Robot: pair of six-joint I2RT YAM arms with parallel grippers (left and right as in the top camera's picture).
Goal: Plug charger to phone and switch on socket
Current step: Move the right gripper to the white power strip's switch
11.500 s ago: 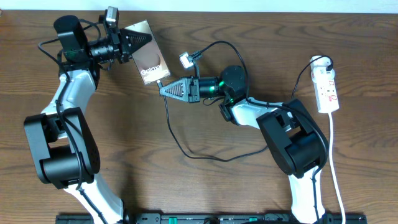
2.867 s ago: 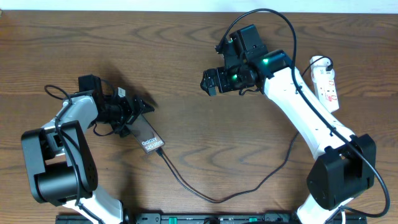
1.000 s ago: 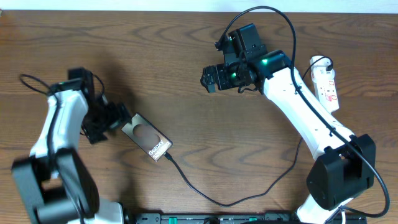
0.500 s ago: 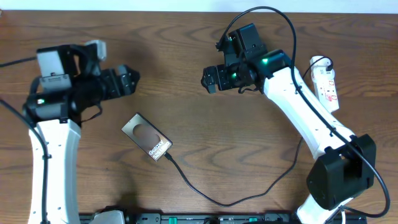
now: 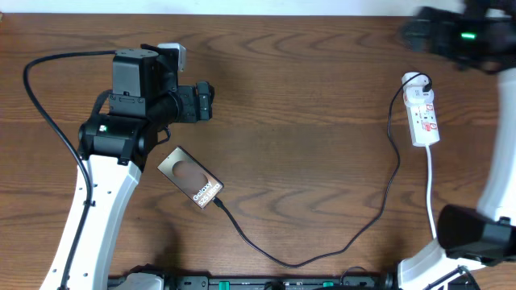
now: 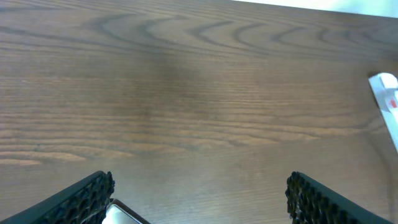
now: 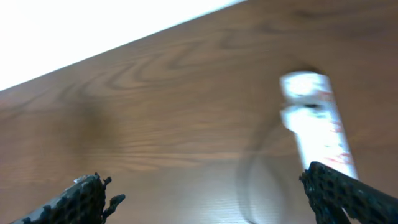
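The phone (image 5: 189, 179) lies flat on the wooden table, face up with white "Galaxy" text. The charger (image 5: 290, 262), a thin black cable, meets the phone's lower right end and loops across the table to the socket (image 5: 423, 109), a white strip with red marks at the right. My left gripper (image 5: 204, 101) hangs open above and behind the phone. In the left wrist view a phone corner (image 6: 121, 214) shows beside the left finger of this gripper (image 6: 199, 202). My right gripper (image 5: 418, 32), blurred, is at the back right near the socket (image 7: 314, 118) and stands open (image 7: 211, 199).
The socket's white cord (image 5: 435, 209) runs down the right side toward the front edge. The table's far edge against a white surface (image 7: 93, 31) is close behind the right gripper. The socket's end (image 6: 385, 93) shows at the right of the left wrist view.
My left arm has lifted off the phone and swung up and right. The right arm has swept from the table's middle to the back right by the socket. The phone stays put.
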